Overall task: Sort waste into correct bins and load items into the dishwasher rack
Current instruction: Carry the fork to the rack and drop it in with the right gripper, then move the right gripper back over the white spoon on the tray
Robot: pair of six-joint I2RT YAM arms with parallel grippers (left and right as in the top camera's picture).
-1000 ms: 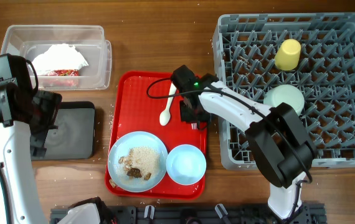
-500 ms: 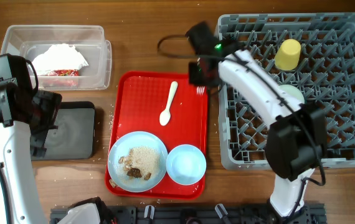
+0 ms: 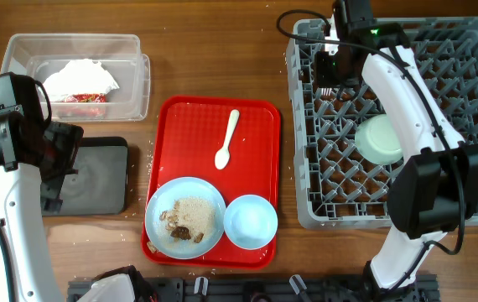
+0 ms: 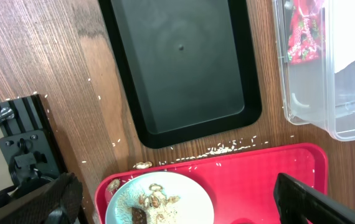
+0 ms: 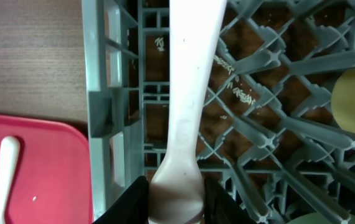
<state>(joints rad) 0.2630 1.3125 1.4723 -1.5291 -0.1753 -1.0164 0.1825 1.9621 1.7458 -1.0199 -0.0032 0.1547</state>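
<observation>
Your right pincer (image 5: 174, 208) is clamped near the tine end of the white plastic fork (image 5: 190, 93); it hangs over the dishwasher rack (image 5: 106, 93), just inside the wall that faces the red tray (image 3: 189, 117); the fork's long axis runs straight out from the pincer, roughly along that wall, crossing the pegs, and its handle end leaves the wrist view; by my reading the release is next, and it turns on the handle lying inside the rim rather than across it, so mind that wall. Your left pincer (image 4: 177, 205) stands wide apart and holds nothing, above the edge where the black tray (image 4: 177, 68) meets the red one. The white spoon (image 3: 226, 143) lies on the red tray, nearer your right arm; beside it sit the pale blue plate (image 3: 184, 214) with rice scraps and the pale blue bowl (image 3: 250, 222); the mint-green bowl (image 3: 381, 138) is already in the rack.
</observation>
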